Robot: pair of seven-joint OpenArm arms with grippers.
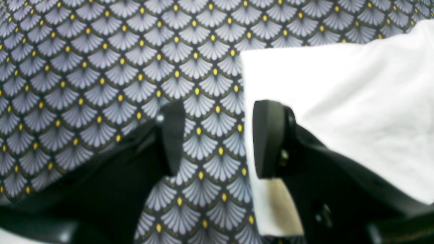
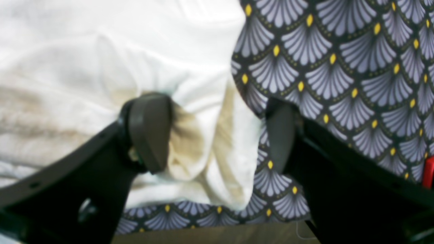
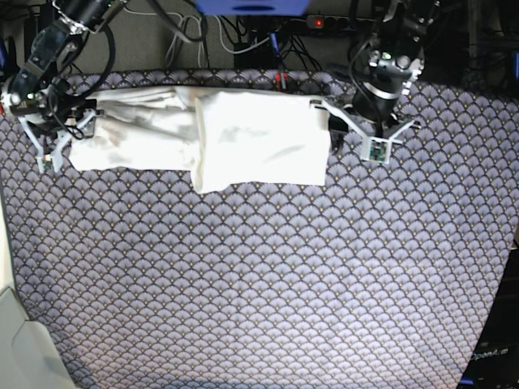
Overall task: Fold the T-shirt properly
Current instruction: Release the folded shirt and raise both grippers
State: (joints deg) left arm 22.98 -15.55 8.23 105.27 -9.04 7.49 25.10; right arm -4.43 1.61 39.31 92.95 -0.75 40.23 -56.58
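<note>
Both my wrist cams are soft and blurry up close, the T-shirt (image 1: pixel 339 101) blown out white. Base view's sharper, evenly lit, dimmer toward 12 o'clock.

Little can be read here. At the near right corner of the base view, faint pale lettering (image 3: pixel 492 354) on a dark surface beside the table looks like "OpenArm", though it is too small to be sure. The T-shirt (image 3: pixel 243 138) lies with a plain white side up, and no print or wording shows on it in any view. The small board (image 3: pixel 375 151) on the arm at the far right carries marks too tiny to read.
</note>
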